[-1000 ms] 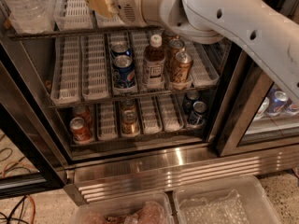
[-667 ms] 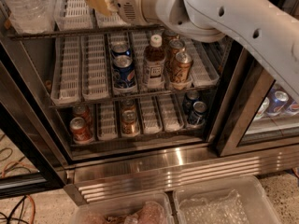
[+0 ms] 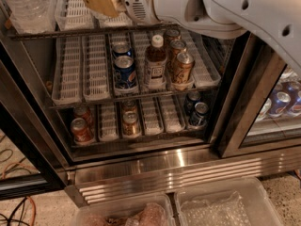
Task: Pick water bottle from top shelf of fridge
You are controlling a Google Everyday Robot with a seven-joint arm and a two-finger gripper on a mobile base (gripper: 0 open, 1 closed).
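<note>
The water bottle [image 3: 27, 6], clear and ribbed, stands at the far left of the top shelf [image 3: 70, 32], cut off by the top edge of the view. My gripper [image 3: 101, 0], tan-tipped on a white arm, reaches into the fridge [image 3: 160, 171] at top-shelf height. It hovers over the white slotted lane trays [image 3: 71, 6], to the right of the bottle and apart from it. The bottle's label is out of view.
The middle rack holds a blue can [image 3: 125, 72], a brown-drink bottle with a white cap [image 3: 155, 62] and brown cans [image 3: 182, 67]. The lower rack holds several cans [image 3: 81, 128]. A dark door frame [image 3: 242, 102] stands to the right. Clear plastic bins [image 3: 221, 206] sit on the floor in front.
My gripper has edged very slightly towards the front of the top shelf. Nothing else has moved.
</note>
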